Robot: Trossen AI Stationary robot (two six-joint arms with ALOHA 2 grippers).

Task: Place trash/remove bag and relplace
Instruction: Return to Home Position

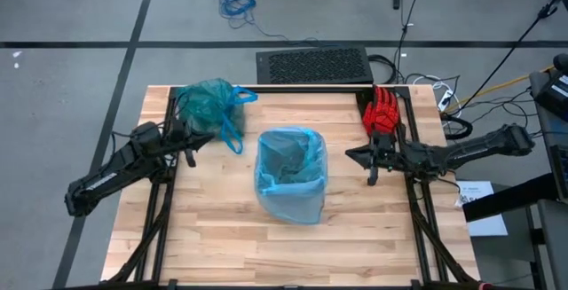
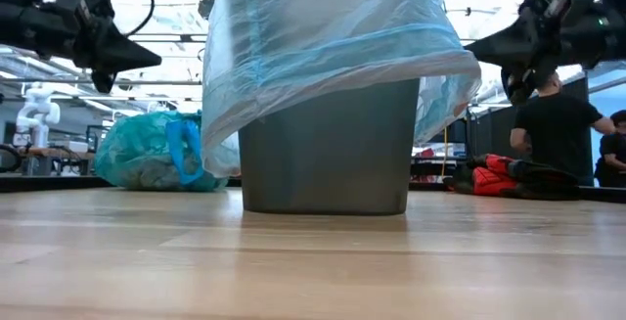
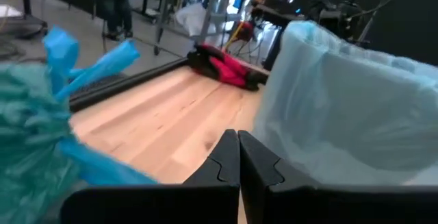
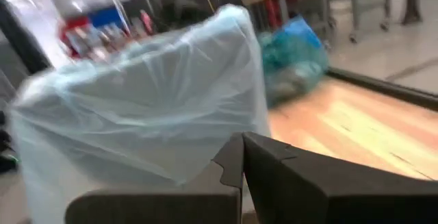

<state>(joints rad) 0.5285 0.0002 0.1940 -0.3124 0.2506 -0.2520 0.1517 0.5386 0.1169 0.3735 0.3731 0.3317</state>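
The bulging teal-green bag (image 1: 206, 102) with blue handles sits far left on the table (image 1: 222, 228)

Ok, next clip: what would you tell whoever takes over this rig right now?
Left pincer: shut, empty, raised beside the teal-green bag.
Right pincer: shut, empty, raised near the red glove.
Done: the bulging teal-green bag sits out of the bin on the table, far left. The bin, at centre, wears a sky-blue liner.
Left: apparently only parking both arms.
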